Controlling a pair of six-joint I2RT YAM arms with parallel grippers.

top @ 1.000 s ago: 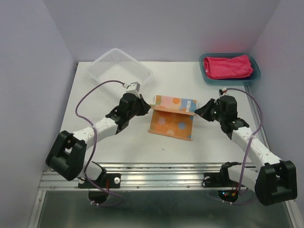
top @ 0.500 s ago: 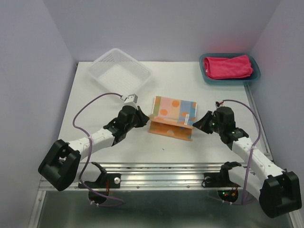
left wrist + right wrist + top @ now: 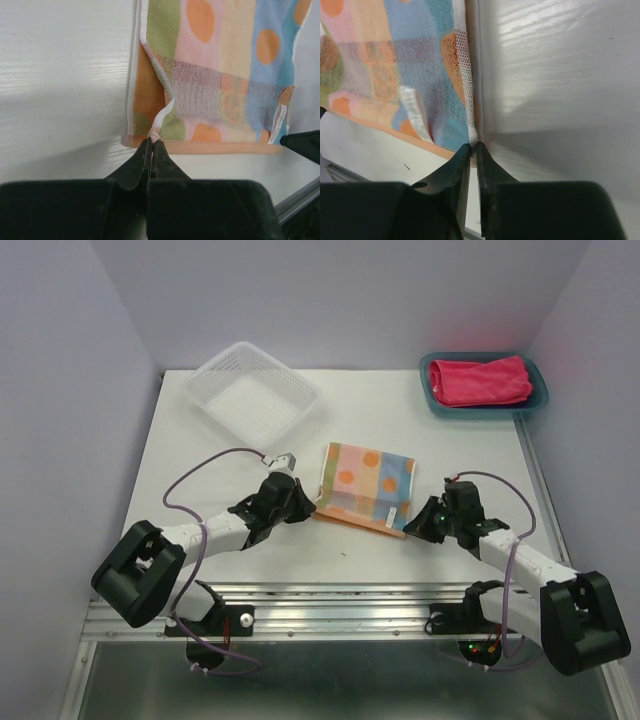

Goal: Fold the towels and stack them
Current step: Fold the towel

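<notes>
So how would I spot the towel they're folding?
Look at the middle of the white table, in front of the mesh basket and the teal tray. The folded towel lies there. Unlike the plain pink towel in the tray, it has pastel patches with orange dots.

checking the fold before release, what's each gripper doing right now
Left gripper: closed, pinching a corner of the patterned towel.
Right gripper: jaws a sliver apart at the towel's other corner; grip cannot be told.

White table [image 3: 400, 420], pale lilac walls [image 3: 340, 300], metal rail [image 3: 340, 615] at near edge
</notes>
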